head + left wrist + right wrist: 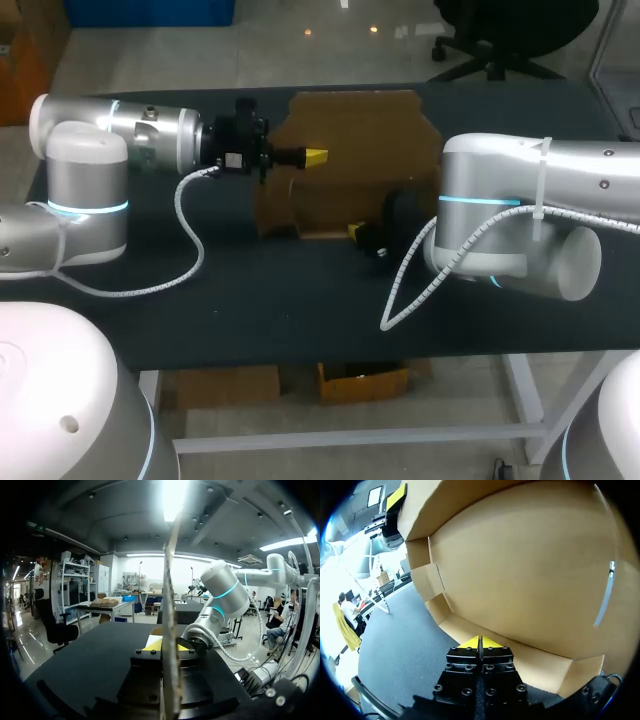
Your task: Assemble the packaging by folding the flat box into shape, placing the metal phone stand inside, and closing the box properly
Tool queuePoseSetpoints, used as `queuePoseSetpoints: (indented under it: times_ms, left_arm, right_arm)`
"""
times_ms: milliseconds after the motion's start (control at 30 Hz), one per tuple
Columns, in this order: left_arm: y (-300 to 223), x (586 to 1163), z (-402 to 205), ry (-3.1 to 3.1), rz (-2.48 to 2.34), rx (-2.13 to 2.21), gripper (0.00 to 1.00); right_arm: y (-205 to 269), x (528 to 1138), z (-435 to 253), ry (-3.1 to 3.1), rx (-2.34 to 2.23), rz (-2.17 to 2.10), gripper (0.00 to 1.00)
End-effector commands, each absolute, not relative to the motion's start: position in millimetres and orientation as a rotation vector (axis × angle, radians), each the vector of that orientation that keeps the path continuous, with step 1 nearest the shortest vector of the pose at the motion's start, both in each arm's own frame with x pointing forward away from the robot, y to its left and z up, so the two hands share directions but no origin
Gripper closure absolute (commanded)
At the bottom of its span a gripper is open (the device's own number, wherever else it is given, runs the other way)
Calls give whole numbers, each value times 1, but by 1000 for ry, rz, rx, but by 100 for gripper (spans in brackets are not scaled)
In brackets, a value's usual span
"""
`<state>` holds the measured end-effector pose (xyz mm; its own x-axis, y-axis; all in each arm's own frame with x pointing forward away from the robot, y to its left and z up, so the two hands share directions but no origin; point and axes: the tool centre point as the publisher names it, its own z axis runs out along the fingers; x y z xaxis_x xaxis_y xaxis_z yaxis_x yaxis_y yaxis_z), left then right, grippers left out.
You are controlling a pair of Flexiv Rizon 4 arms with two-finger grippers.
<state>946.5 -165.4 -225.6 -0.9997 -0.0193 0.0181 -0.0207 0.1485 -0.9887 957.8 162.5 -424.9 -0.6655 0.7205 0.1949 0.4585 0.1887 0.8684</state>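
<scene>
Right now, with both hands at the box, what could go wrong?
1. The left hand pinches only a thin edge of the upright box, so the panel could slip or twist out of the grip.
2. The right hand is shut at the lower flap. Pushing there might crease the cardboard instead of folding it on its line.

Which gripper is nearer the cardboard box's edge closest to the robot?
Right. The right gripper sits shut at that near edge of the cardboard box; the left gripper clamps the box's side edge, farther from the robot.
</scene>
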Motion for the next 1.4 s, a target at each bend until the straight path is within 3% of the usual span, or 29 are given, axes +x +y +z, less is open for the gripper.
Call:
queuePoseSetpoints:
  times_ms: [33,567,1400]
  left_arm:
    - [-164,947,-230,-2380,2047,41,100]
    - [-164,947,-230,-2380,2047,41,100]
    - [-164,947,-230,-2380,2047,41,100]
  right_arm:
    - [165,958,-430,2204,1130,1467,100]
    - [156,936,-409,2167,1081,1495,100]
    - [65,861,-363,2088,920,1595,100]
